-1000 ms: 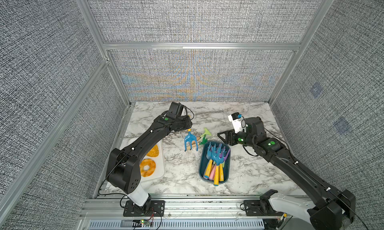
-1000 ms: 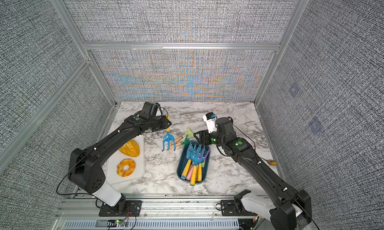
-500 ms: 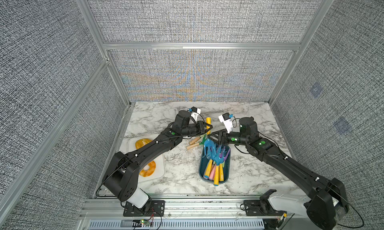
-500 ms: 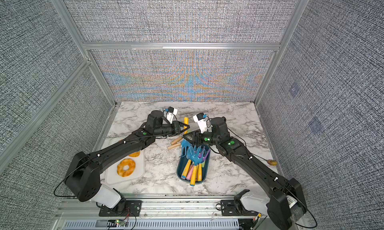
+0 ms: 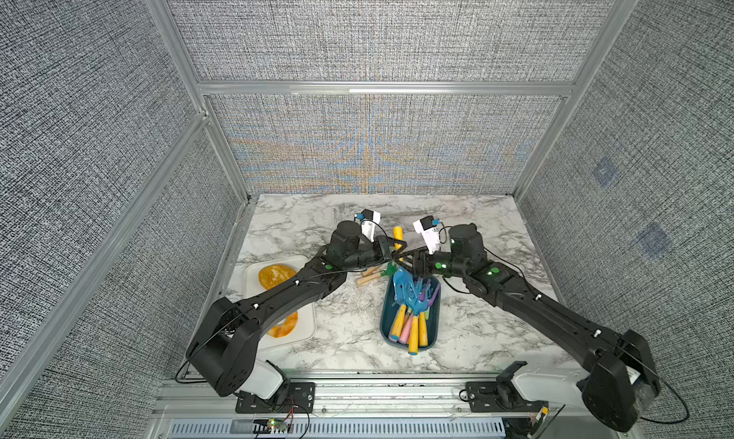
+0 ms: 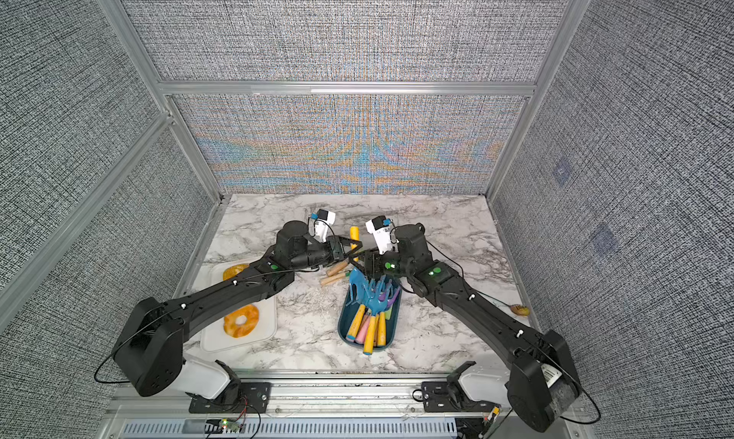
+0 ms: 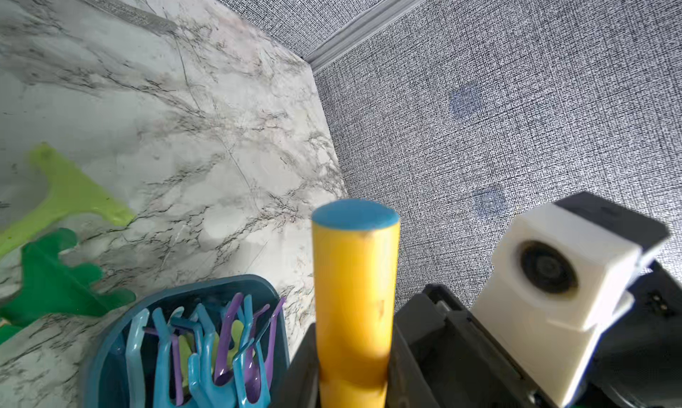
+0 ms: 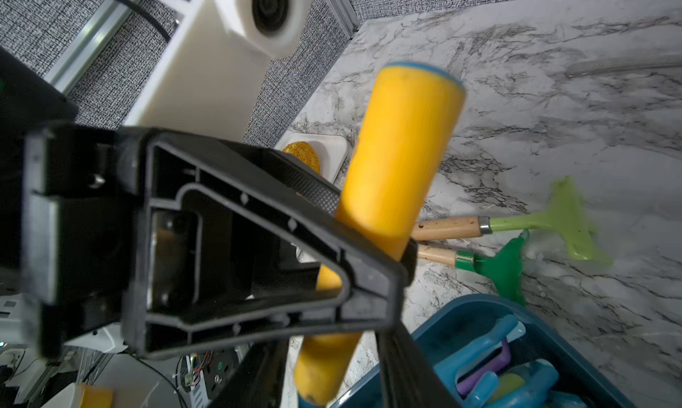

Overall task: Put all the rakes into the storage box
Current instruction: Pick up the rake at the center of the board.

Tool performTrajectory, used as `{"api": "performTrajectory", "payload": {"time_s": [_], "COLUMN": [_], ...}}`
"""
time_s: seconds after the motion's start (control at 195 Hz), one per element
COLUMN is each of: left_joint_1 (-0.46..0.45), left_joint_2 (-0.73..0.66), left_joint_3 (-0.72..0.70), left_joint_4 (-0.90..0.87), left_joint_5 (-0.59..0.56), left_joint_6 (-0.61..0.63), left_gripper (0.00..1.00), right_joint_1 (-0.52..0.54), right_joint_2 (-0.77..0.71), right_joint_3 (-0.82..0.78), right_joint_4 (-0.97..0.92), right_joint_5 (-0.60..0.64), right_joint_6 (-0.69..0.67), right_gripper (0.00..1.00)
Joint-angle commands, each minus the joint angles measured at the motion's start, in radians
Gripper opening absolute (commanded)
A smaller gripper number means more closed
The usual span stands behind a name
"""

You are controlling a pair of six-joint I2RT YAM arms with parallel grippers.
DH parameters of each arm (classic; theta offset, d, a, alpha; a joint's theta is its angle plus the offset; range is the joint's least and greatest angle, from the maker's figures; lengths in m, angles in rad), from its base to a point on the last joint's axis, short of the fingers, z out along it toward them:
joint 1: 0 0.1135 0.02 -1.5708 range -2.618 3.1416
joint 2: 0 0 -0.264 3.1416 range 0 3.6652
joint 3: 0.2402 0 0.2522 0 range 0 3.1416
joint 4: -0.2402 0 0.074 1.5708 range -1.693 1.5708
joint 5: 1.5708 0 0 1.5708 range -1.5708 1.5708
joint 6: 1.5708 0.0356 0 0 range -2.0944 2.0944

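The left gripper (image 5: 393,252) is clamped on the yellow handle of the blue-headed rake (image 5: 398,234). It holds the rake upright, head down, over the far end of the storage box (image 5: 384,322). The right gripper (image 5: 415,260) sits just beside it; whether its jaws grip anything I cannot tell. This looks like a handover from the left gripper to the right. The next move calls for closing the right gripper on the rake, then letting go with the left.
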Motion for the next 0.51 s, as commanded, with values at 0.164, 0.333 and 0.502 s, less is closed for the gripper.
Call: {"api": "performTrajectory", "payload": {"time_s": [0.164, 0.333, 0.502], "left_joint_1": [-0.005, -0.004, 0.015], "left_joint_2": [-0.036, -0.065, -0.122], "left_joint_3": [-0.021, 0.013, 0.092], "left_joint_4": [0.058, -0.098, -0.412], "left_joint_5": [-0.066, -0.065, -0.071], "left_joint_6": [-0.024, 0.014, 0.090], "left_gripper": [0.00, 0.21, 0.86], "right_joint_1": [0.057, 0.063, 0.065], "right_joint_2": [0.001, -0.025, -0.052], "right_joint_3": [0.030, 0.047, 0.078], "right_joint_4": [-0.076, -0.142, -0.203], "right_joint_5": [0.175, 0.287, 0.369], "right_joint_6": [-0.089, -0.152, -0.283], "right_gripper": [0.15, 0.00, 0.00]}}
